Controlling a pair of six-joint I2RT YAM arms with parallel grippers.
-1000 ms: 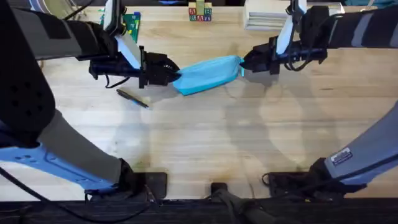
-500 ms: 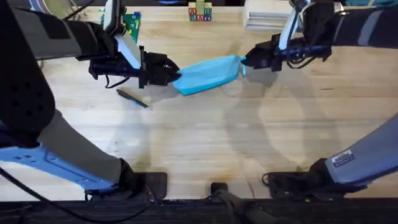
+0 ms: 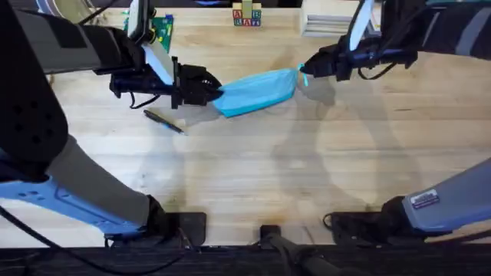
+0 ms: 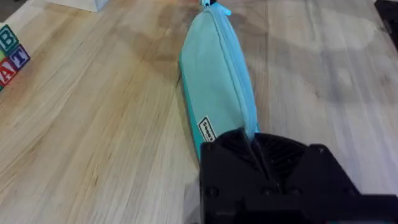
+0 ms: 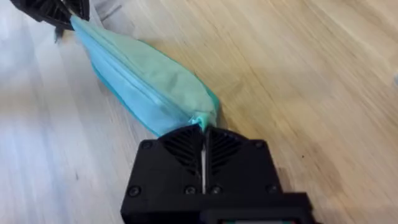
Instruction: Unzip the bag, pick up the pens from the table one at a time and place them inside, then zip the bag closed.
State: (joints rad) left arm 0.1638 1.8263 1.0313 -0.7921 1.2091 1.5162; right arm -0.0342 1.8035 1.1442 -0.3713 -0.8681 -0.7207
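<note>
The light blue bag [image 3: 257,92] lies slanted on the table [image 3: 253,169] toward the back, with its zip closed along the top [image 4: 231,68]. My left gripper [image 3: 215,93] is shut on the bag's left end [image 4: 254,144]. My right gripper [image 3: 304,71] is shut on the zip pull at the bag's right end [image 5: 202,124], which is slightly raised. In the right wrist view the bag [image 5: 146,84] stretches away to the left gripper [image 5: 56,12]. One dark pen [image 3: 163,121] lies on the table just in front of the left gripper.
Letter blocks [image 3: 246,17] stand at the back edge, a green item [image 3: 161,29] at back left and a white stack [image 3: 326,23] at back right. The blocks [image 4: 9,53] also appear in the left wrist view. Bare tabletop stretches in front of the bag.
My right gripper has risen a little while holding the bag's right end, drawing that end with it. The left gripper, bag's left end and pen have stayed put.
</note>
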